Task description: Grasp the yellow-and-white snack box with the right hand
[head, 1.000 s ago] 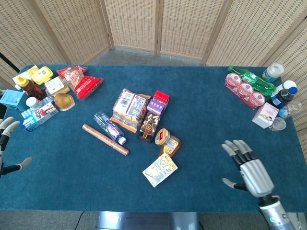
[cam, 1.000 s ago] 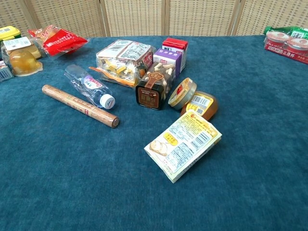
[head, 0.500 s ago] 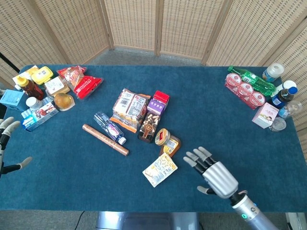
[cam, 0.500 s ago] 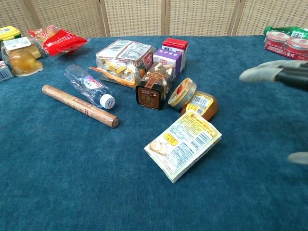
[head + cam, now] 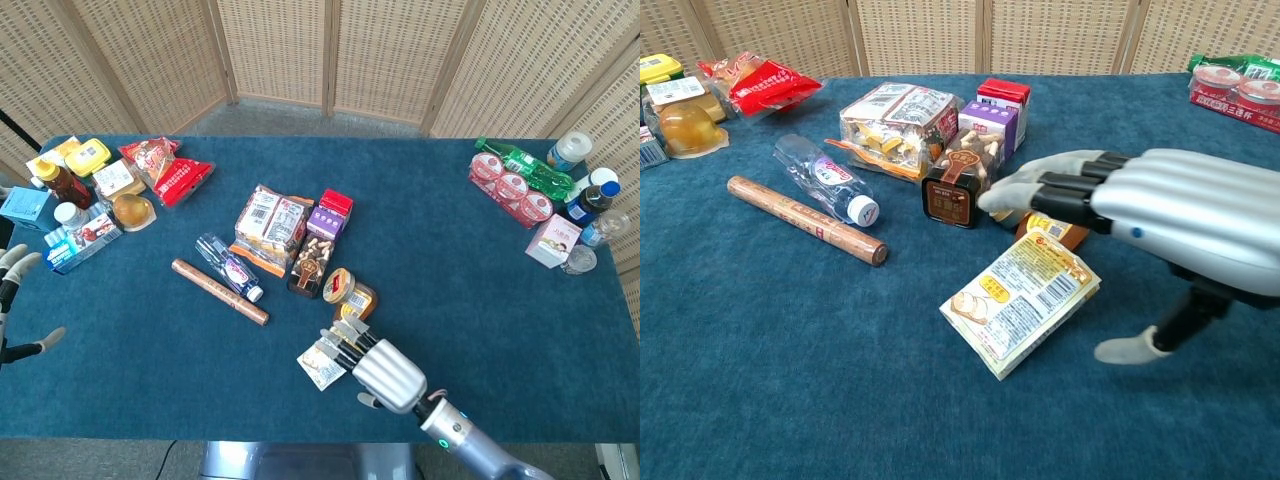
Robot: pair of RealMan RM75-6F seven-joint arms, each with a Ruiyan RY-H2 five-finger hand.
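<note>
The right hand (image 5: 1140, 215) is hovering palm-down, fingers (image 5: 1040, 190) extended, spread, holding nothing. The yellow-and-white snack box (image 5: 1021, 300) is lying on the desk (image 5: 790, 380) beneath the fingers; in the head view the hand is hiding part of it. The left hand (image 5: 15, 300) is cropped at the frame edge, fingers apart.

We saw the yellow-and-white snack box (image 5: 1021, 303) lying flat and askew on the desk (image 5: 790, 380), at its near middle, printed face up.

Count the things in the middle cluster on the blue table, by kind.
Boxes and cartons: 4 (yellow-and-white snack box, red carton, purple carton, dark brown box)
Bottles and jars: 3 (clear plastic water bottle, amber jar, round tub)
Bags: 1 (clear snack bag)
Rolls: 1 (brown paper roll)
Total: 9
</note>
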